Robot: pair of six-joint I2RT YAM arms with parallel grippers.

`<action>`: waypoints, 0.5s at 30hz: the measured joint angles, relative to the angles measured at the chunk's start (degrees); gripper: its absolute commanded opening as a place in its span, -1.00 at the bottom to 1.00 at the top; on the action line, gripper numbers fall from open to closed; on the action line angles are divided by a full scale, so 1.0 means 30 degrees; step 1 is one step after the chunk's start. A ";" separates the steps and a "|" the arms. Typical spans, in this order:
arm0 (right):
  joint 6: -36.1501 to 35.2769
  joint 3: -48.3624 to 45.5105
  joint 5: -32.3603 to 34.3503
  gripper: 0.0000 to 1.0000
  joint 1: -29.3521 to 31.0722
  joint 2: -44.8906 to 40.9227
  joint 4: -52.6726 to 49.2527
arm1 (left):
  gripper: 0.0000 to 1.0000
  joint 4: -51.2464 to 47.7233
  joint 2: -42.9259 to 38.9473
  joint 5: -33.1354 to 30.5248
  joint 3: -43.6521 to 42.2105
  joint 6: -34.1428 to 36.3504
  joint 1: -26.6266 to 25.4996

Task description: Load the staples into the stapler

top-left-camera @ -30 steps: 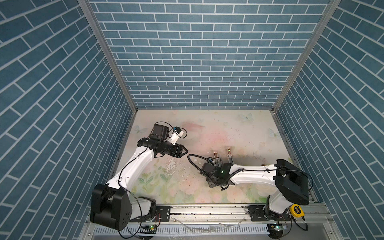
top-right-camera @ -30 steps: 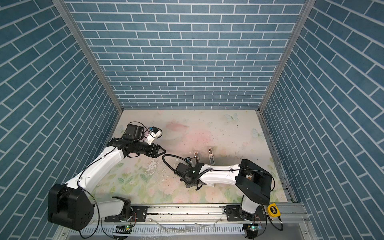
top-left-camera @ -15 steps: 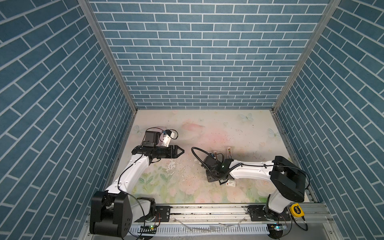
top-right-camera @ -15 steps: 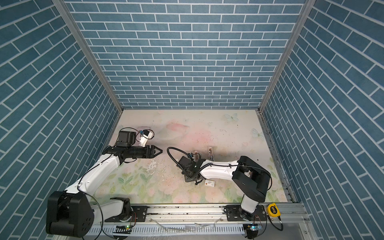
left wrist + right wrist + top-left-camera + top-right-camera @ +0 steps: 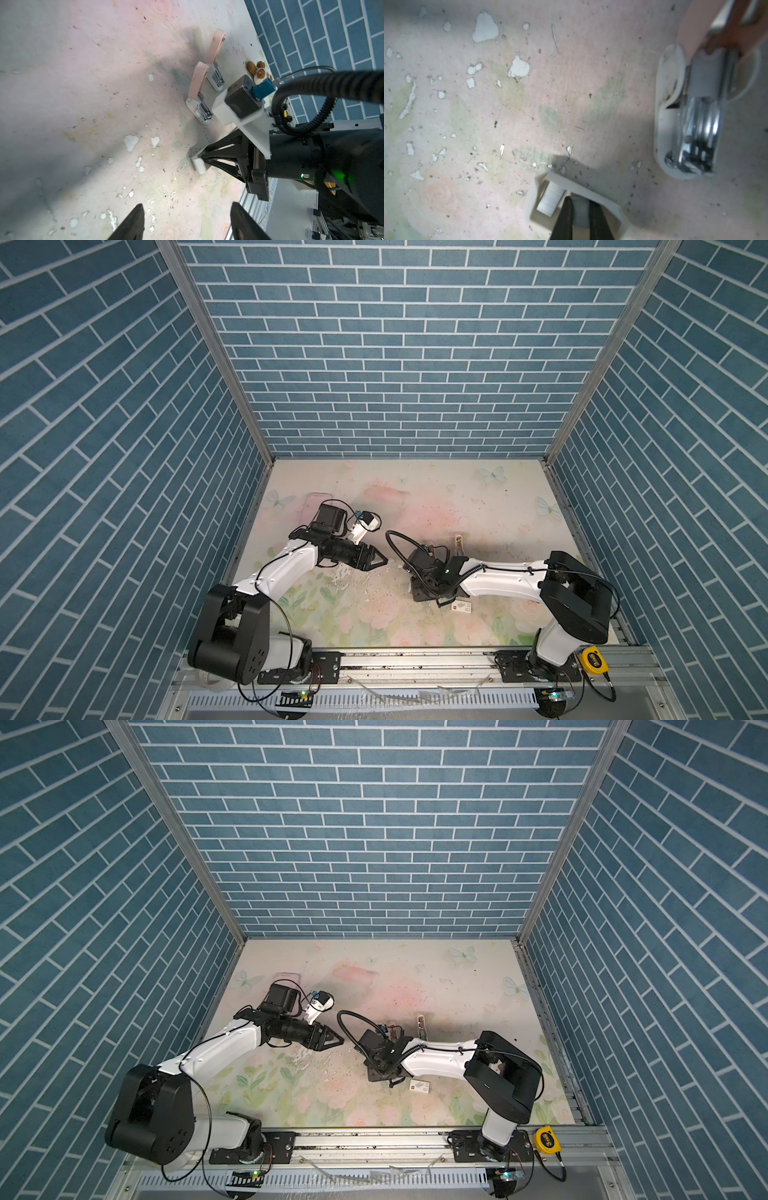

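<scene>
**Right wrist view: gripper down in the staple tray**

Since a second ago the right arm has swung off the white card sleeve (image 5: pixel 461 607). The sleeve now lies uncovered on the worktop (image 5: pixel 436 493), just beside that arm's wrist. The left gripper (image 5: pixel 380 562) has drifted toward the middle and points at the right arm. Its jaws stand spread with nothing between them, above the worktop.

The staples (image 5: pixel 550 200) lie in the cream tray (image 5: pixel 572 184). The right gripper (image 5: pixel 580 202) reaches into that tray, jaws nearly together and pinching one grey strip. A second strip rests loose beside it.

Counted:
- two arms
- two staplers
- one tray
- one card sleeve
- two staple strips in sight
- one yellow tape measure (image 5: pixel 594 662) on the front rail

Both staplers stand open with pink lids raised. The stapler (image 5: pixel 695 124) is near the tray but apart from it. The second stapler (image 5: pixel 216 47) sits just beyond, the two side by side.
</scene>
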 measured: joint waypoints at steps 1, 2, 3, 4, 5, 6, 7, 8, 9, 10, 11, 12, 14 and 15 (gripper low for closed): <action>0.0036 -0.0058 -0.0007 -0.96 0.0000 -0.0036 0.0080 | 0.31 0.0000 0.0401 -0.0066 0.0066 0.0007 -0.0277; 0.0058 -0.0109 0.0000 -0.96 -0.0007 -0.0066 0.0146 | 0.27 0.0029 0.0816 -0.0146 0.0109 -0.0044 -0.0437; 0.0138 -0.0138 -0.0007 -0.96 -0.0015 -0.0080 0.0182 | 0.22 0.0087 0.1392 -0.0211 0.0153 -0.0124 -0.0546; 0.0226 -0.0153 -0.0007 -0.96 -0.0022 -0.0095 0.0211 | 0.22 0.0124 0.1894 -0.0262 0.0160 -0.0262 -0.0568; 0.0342 -0.0197 -0.0007 -0.96 -0.0029 -0.0117 0.0262 | 0.23 0.0138 0.2280 -0.0284 0.0168 -0.0284 -0.0605; 0.0393 -0.0277 -0.0007 -0.96 -0.0029 -0.0175 0.0364 | 0.23 0.0189 0.2652 -0.0321 0.0168 -0.0364 -0.0627; 0.0481 -0.0386 0.0000 -0.96 -0.0029 -0.0248 0.0481 | 0.25 0.0226 0.2885 -0.0342 0.0168 -0.0474 -0.0678; 0.0532 -0.0488 0.0000 -0.96 -0.0036 -0.0313 0.0576 | 0.26 0.0255 0.2965 -0.0357 0.0168 -0.0546 -0.0765; 0.0546 -0.0605 0.0000 -0.96 -0.0044 -0.0401 0.0663 | 0.27 0.0313 0.2965 -0.0350 0.0168 -0.0627 -0.0889; 0.0546 -0.0736 0.0007 -0.96 -0.0051 -0.0495 0.0765 | 0.28 0.0393 0.2958 -0.0313 0.0175 -0.0692 -0.1056; 0.0554 -0.0823 0.0022 -0.96 -0.0058 -0.0568 0.0787 | 0.28 0.0466 0.2965 -0.0262 0.0182 -0.0721 -0.1224; 0.0554 -0.0918 0.0058 -0.96 -0.0066 -0.0663 0.0794 | 0.28 0.0503 0.2987 -0.0197 0.0189 -0.0750 -0.1479; 0.0554 -0.1064 0.0102 -0.96 -0.0073 -0.0794 0.0816 | 0.28 0.0495 0.3213 0.0022 0.0357 -0.0772 -0.2062; 0.0554 -0.1122 0.0124 -0.96 -0.0073 -0.0860 0.0823 | 0.26 0.0488 0.3490 0.0146 0.0554 -0.0794 -0.2390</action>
